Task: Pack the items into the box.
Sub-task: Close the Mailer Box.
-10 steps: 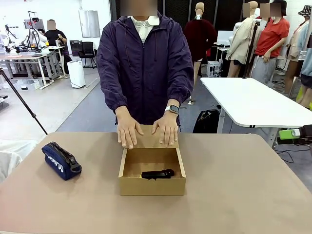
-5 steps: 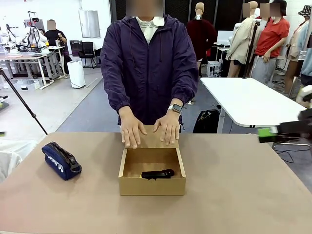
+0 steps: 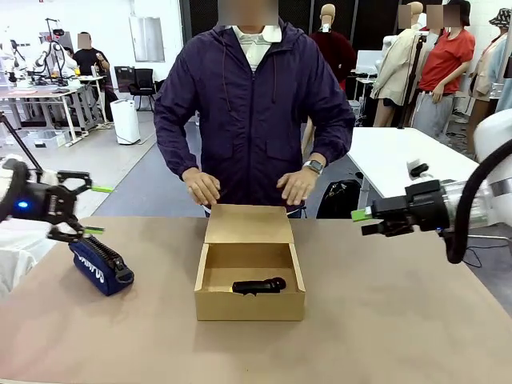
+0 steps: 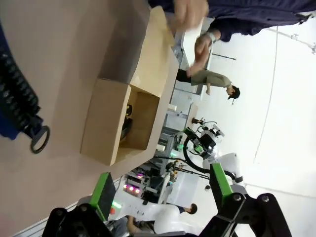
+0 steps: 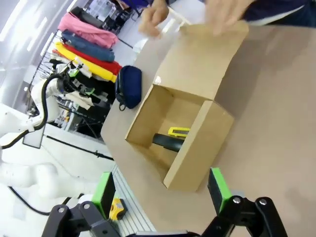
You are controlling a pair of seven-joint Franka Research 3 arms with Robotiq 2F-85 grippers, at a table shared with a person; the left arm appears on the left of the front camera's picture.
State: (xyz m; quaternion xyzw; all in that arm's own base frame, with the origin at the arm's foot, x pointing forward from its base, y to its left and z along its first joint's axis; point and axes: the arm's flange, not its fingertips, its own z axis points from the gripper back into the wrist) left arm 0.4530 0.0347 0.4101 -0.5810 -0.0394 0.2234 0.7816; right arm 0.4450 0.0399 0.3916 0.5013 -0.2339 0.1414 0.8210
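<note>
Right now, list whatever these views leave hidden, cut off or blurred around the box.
Yellow utility knife: right wrist view, end hidden behind the box's side wall.
Blue pouch: front view, print too small to read; left wrist view, cut by the edge.
Person's hand: right wrist view, blurred.

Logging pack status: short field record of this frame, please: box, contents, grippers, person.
box: open, mid-table, flap lid folded back toward the person
in box: black gadget, yellow knife
outside: blue pouch, robot's left of box
left gripper: open, empty, near the pouch
right gripper: open, empty, raised right of box
person's hands: by the flap's far edge
</note>
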